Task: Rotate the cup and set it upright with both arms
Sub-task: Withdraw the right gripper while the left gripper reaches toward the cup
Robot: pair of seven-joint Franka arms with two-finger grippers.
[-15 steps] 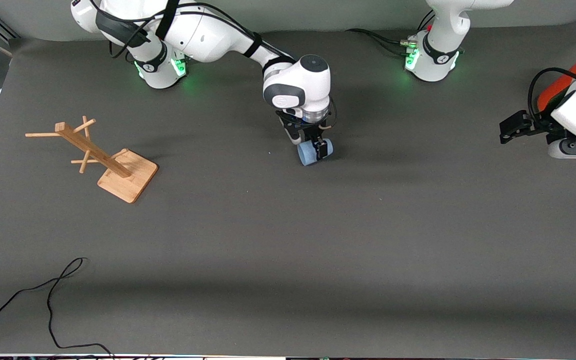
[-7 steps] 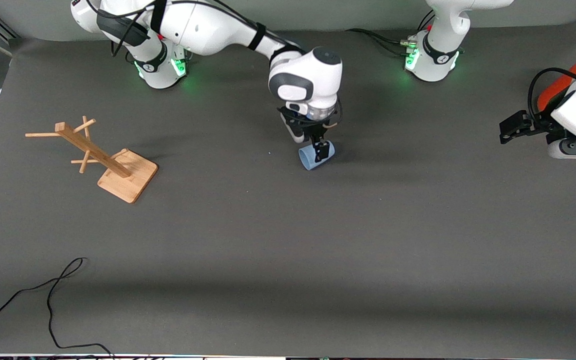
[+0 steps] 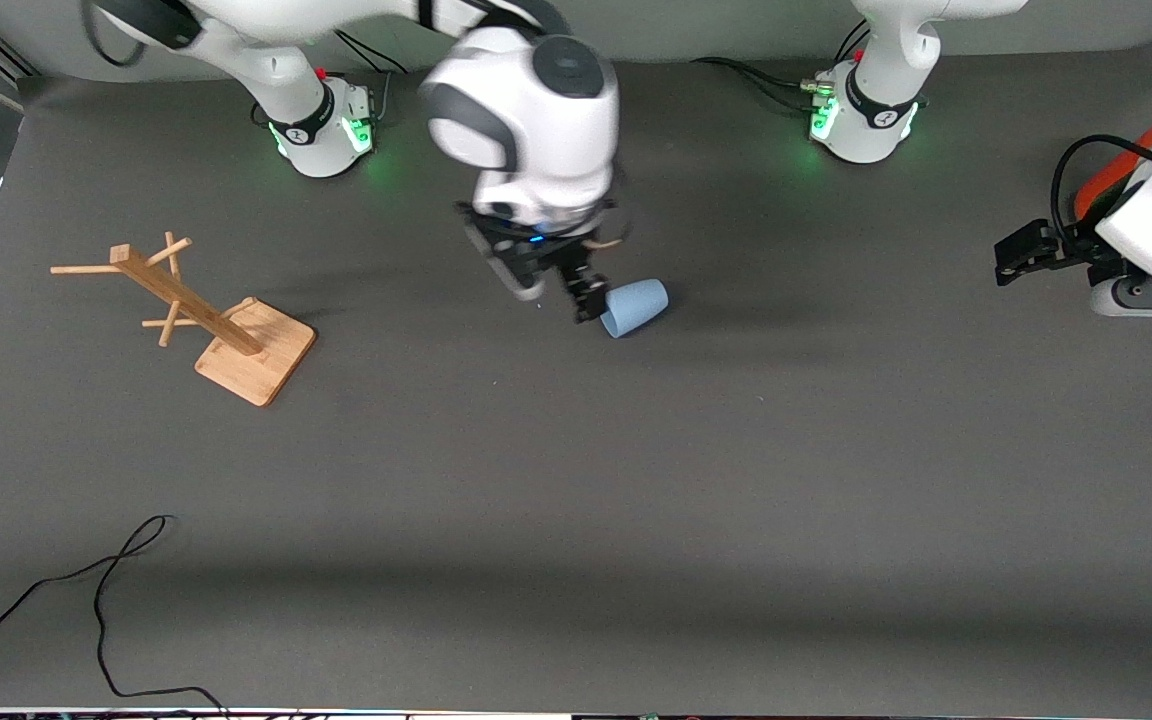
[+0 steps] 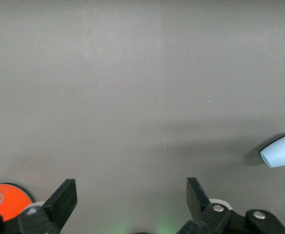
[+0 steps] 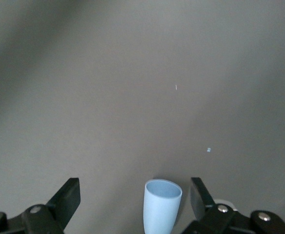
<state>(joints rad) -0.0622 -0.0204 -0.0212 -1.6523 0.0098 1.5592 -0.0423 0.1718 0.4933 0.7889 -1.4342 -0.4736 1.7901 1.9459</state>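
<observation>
Your cup (image 3: 635,306) lies on its side on the table (image 3: 636,500), nearer the right arm's end than the left's and closer to the bases than to the front camera. In the front view its long axis runs on a diagonal: the open mouth faces the right arm's end and slightly toward the front camera, while the closed base points toward the left arm's end.

The right gripper (image 3: 556,290) hangs high above the table beside the cup's mouth, fingers apart and holding nothing; one fingertip looks close to the rim. The right wrist view adds what the front view cannot: you look straight into the open mouth of the cup (image 5: 162,204), which appears between the spread fingers (image 5: 67,197), clear of both.

The left gripper (image 3: 1021,250) waits at the left arm's end, jaws wide apart and empty. Only its wrist view shows the cup (image 4: 281,150) well off to one side, and an orange can (image 4: 3,200) beside one finger.
</observation>
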